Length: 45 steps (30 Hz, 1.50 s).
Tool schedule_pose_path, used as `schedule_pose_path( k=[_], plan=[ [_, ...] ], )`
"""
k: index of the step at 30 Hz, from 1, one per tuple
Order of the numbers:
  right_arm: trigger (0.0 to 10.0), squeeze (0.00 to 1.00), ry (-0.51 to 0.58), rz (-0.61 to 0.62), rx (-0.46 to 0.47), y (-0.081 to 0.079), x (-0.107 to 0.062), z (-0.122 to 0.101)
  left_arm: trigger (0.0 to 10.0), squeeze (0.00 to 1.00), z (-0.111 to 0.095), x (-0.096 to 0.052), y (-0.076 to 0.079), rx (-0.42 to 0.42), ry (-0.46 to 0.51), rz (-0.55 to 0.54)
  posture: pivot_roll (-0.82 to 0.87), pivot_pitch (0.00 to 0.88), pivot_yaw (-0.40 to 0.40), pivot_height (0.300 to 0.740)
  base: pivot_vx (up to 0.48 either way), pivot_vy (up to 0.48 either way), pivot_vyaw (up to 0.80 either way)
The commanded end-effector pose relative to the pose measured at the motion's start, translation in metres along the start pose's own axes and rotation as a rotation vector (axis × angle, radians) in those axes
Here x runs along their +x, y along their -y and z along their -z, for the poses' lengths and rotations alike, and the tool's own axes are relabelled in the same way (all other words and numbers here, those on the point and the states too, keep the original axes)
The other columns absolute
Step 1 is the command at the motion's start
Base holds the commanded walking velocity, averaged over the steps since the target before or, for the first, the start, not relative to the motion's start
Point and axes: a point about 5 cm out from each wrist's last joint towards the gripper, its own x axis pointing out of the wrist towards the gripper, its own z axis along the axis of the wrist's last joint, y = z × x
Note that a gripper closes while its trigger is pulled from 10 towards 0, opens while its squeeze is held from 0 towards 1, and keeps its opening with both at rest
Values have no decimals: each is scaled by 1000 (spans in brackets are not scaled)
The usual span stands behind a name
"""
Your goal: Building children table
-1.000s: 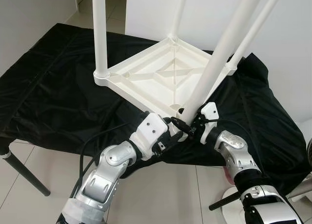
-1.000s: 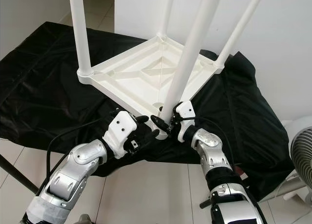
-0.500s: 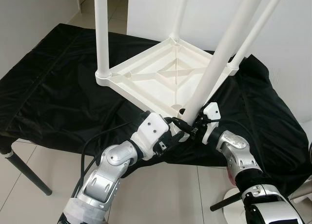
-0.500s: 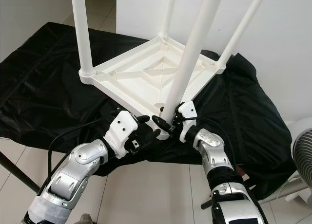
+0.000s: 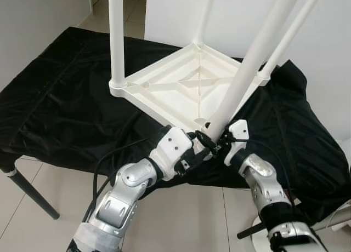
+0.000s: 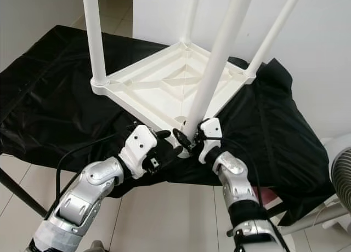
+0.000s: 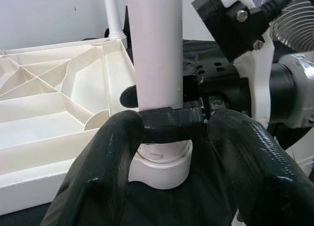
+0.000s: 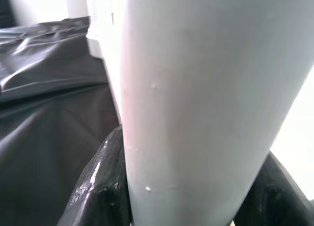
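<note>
Black cloth [image 5: 60, 98] covered most of the frame's middle, wrinkled, draped over the near edge & hanging lower at right. Dark leg [image 5: 30, 194] slanted down at lower left. Pale tiled floor [image 5: 49, 230] along bottom, also top left corner. White wall [image 5: 329, 49] at upper right. Fan grille [image 6: 341, 178] at right edge, white base [image 5: 260, 242] at bottom right.

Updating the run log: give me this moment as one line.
stage: leg fitting | right gripper: shut on near leg base | left gripper: open beside socket | tabletop: upside down on black cloth
</note>
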Motion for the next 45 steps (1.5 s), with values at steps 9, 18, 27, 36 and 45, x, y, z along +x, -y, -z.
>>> schedule_pose_path(
  k=[9, 18, 27, 36, 45],
  plan=[
    [10000, 0, 12, 217, 133, -34, -8, 6, 10000, 0, 0, 3, -1, 1, 2, -21, 63, 51, -131, 740, 0, 0, 0],
    [10000, 0, -6, 335, 146, -52, -6, 7, 10000, 0, -1, 3, -1, 1, 3, -20, 60, 57, -125, 740, 0, 0, 0],
    [10000, 0, -20, 316, 109, -54, -8, 4, 10000, 0, 0, 3, 0, -2, 1, -21, 63, 60, -129, 740, 0, 0, 0],
    [10000, 1000, -6, 258, 71, -36, -9, -4, 10000, 0, -1, 4, 1, -9, 7, -27, 56, 63, -136, 740, 0, 0, 0],
    [10000, 0, -36, 49, 25, -26, -10, -4, 10000, 0, 0, 3, 0, -7, 5, -33, 61, 60, -140, 740, 0, 0, 0]
  ],
)
